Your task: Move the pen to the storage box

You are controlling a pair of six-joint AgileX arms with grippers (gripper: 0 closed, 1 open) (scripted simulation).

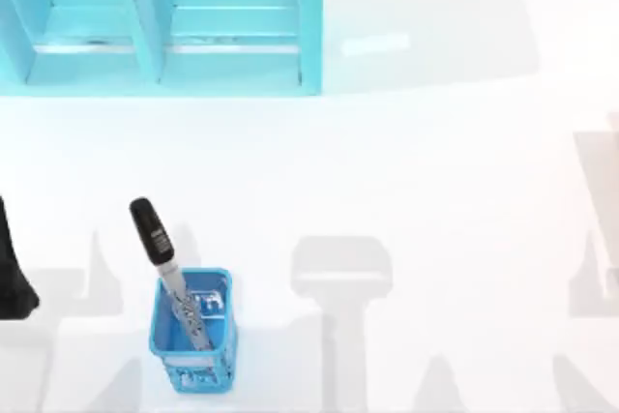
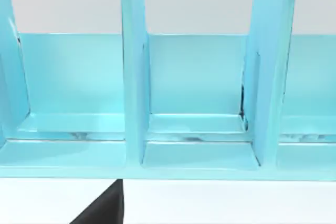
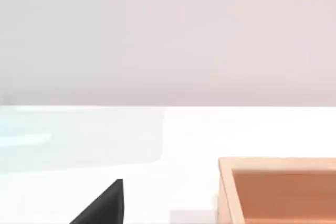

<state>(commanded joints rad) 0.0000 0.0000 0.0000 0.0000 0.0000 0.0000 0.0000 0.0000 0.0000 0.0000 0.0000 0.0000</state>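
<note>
The pen (image 1: 169,273) has a glossy black cap and a smooth silver-grey barrel. The small blue basket (image 1: 193,355) looks like plastic with a lattice wall. The turquoise divided shelf (image 2: 199,103) is smooth and slightly shiny. The surface (image 1: 435,171) is white and glossy. The orange-brown box (image 3: 278,192) looks matt, like wood.

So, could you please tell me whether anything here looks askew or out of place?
Only the pen: it leans in the small blue basket, black cap tilted out past the rim toward the table's left.

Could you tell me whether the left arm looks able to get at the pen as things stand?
Probably yes: the pen leans out of the small blue basket, cap end up, with bare table between it and the left arm's hand.
</note>
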